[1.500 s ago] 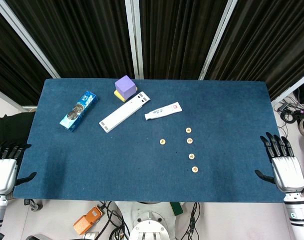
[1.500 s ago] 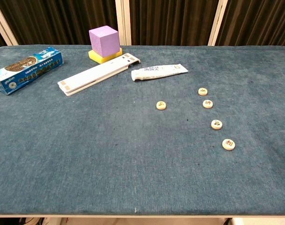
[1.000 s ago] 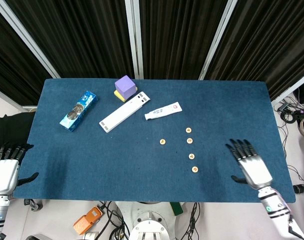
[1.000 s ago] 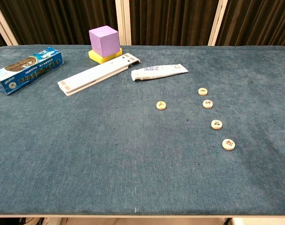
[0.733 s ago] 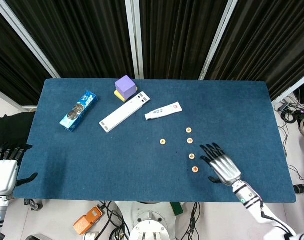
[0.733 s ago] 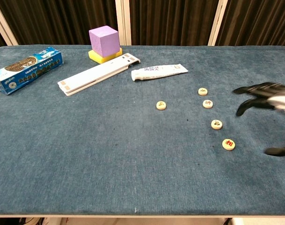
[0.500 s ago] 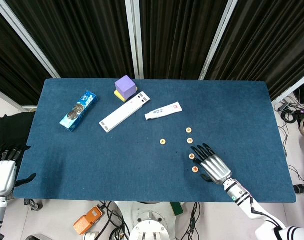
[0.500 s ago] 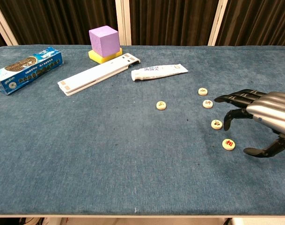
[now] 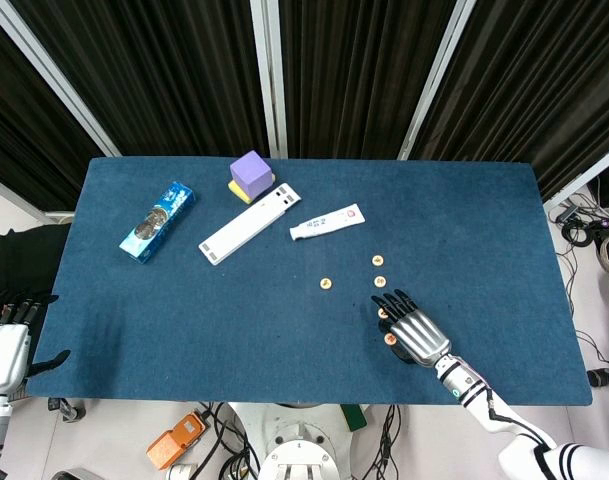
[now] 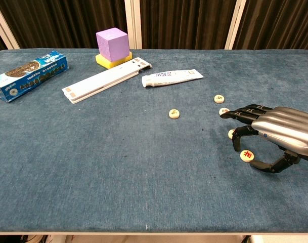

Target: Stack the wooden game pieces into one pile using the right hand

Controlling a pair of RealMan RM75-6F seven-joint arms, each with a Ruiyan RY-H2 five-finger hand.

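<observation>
Several small round wooden game pieces lie apart on the blue table [image 10: 93,177]. One piece [image 10: 174,114] sits alone to the left; two others [image 10: 219,98] [image 10: 224,111] lie further back. My right hand [image 10: 277,130] hovers low over the nearest two, fingers [image 10: 239,114] half closed and holding nothing. The red-marked piece [image 10: 247,156] shows between fingers and thumb, and another piece [image 10: 231,134] is partly hidden behind a fingertip. In the head view these two pieces still show at the right hand's left edge. My left hand [image 9: 4,345] hangs open off the table's front left corner.
At the back stand a purple cube [image 10: 113,43] on a yellow block, a long white box [image 10: 105,80], a white tube [image 10: 171,77] and a blue packet [image 10: 28,75]. Dark curtains close off the far side.
My right hand has swept in from the table's right edge to the left, ending over the two nearest pieces. The pieces and the left hand have not moved.
</observation>
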